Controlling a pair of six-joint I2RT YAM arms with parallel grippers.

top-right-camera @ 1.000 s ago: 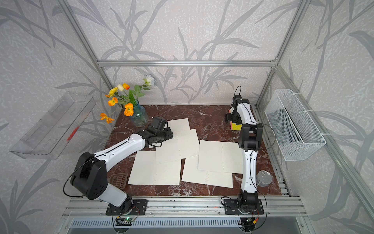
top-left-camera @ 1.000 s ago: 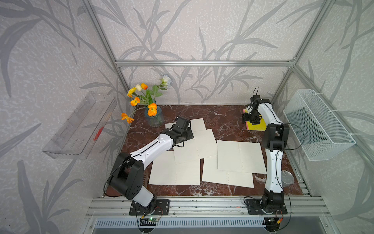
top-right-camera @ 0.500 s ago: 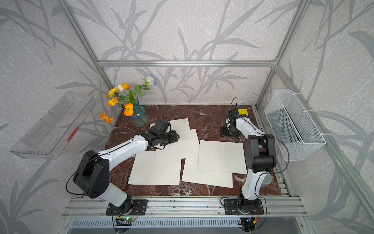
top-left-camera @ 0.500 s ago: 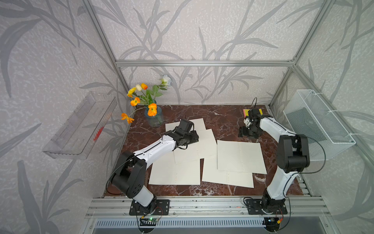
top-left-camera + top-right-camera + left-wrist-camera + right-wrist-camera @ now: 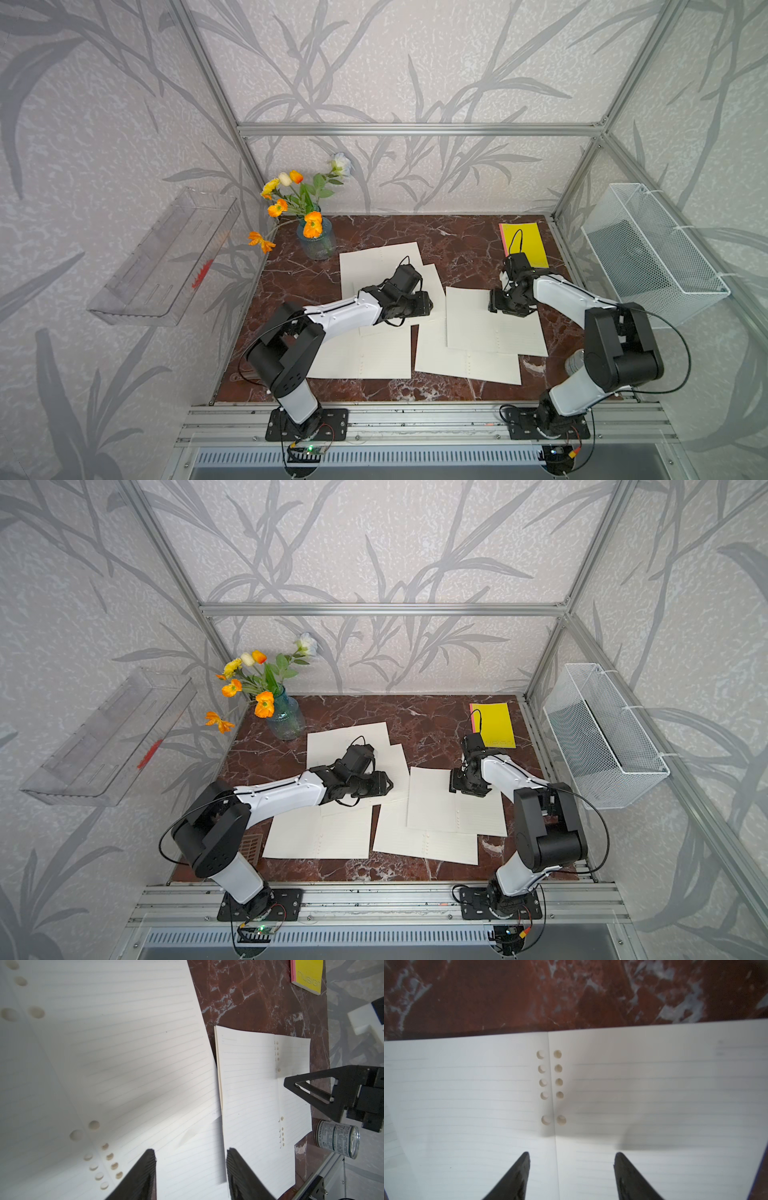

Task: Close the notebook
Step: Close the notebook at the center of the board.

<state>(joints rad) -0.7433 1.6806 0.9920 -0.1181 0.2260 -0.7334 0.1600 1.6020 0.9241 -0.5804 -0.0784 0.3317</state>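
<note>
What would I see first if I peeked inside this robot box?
First come the big white open notebooks spread across the middle of the dark red marble table, with the white left arm and right arm reaching over them. Next are the orange flowers in a blue glass vase in the back left corner, and a bright yellow notebook in the back right corner.

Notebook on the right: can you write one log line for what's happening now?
right notebook: open, flat | right fingers: open, over its fold | left fingers: open, empty | yellow notebook: shut
</note>
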